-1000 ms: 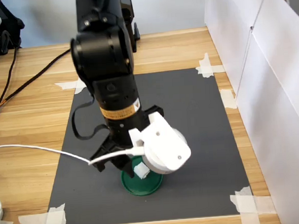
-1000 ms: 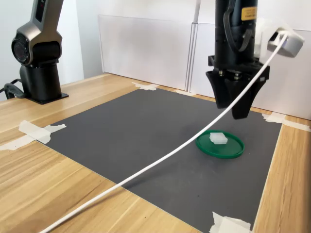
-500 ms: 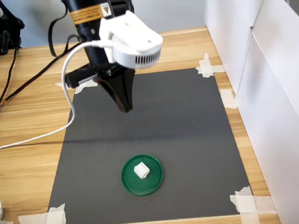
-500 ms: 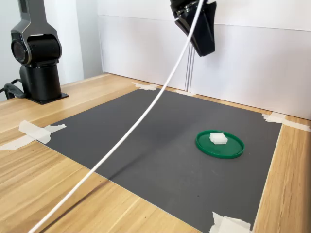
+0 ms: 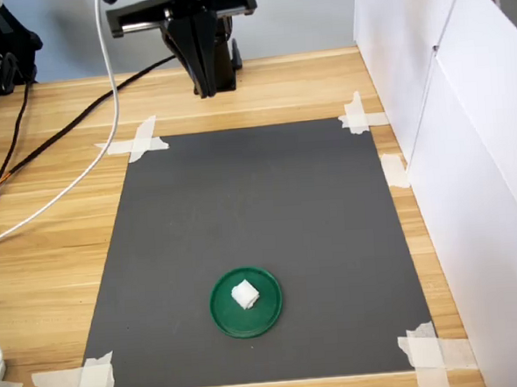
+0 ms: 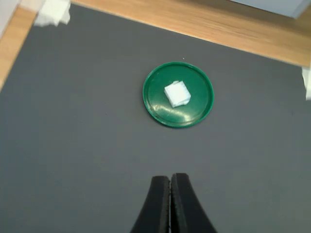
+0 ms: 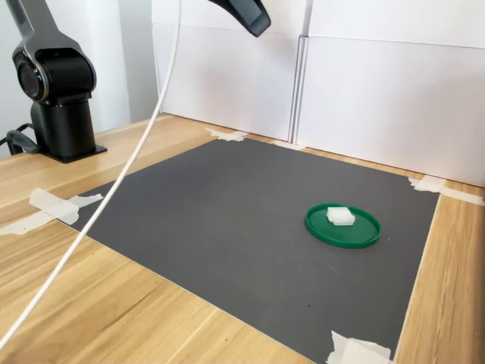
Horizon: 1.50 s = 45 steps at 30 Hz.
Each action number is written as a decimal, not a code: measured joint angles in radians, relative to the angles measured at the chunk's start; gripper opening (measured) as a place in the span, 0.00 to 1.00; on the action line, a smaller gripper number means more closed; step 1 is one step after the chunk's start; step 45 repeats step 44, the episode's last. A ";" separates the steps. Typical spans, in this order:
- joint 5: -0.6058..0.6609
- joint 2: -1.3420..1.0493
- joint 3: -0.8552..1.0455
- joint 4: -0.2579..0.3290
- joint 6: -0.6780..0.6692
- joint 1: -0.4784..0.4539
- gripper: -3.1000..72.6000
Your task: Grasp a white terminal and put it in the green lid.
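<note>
**Block already sitting in the lid, fingers pulled up and empty**

First exterior view: one white terminal point(image 5: 244, 293) is seen lying inside one green lid point(image 5: 246, 301), close to the lid's middle. The lid is parked on a dark mat point(image 5: 259, 202) near the mat's front edge, on a wooden worktop point(image 5: 61, 258). The gripper point(image 5: 205, 90) is held high at the far end, well apart from the lid, with nothing between its fingers. Tape pieces can be counted at all four mat corners. A white cable point(image 5: 82, 174) is draped across the worktop on the first exterior view's left.

Wrist view: the fingers point(image 6: 160, 204) are pressed together with only a thin seam left between them, and nothing is gripped. The terminal point(image 6: 176, 93) and lid point(image 6: 178, 94) are seen well ahead of the tips. The block would be judged very light, stiff plastic, probably a little slick and easily flicked away; its two flat opposite sides would be the place to pinch, if it ever needed picking again. The lid looks thin, rigid and glossy, so it could be nudged along the mat easily.

Second exterior view: again one terminal point(image 7: 340, 216) in one lid point(image 7: 342, 226), resting flat inside the low rim. Only the fingertip point(image 7: 250, 17) is caught at the top edge. The task would be judged done.
</note>
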 joint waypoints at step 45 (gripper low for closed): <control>-0.222 -0.989 0.834 -0.048 0.277 0.000 0.01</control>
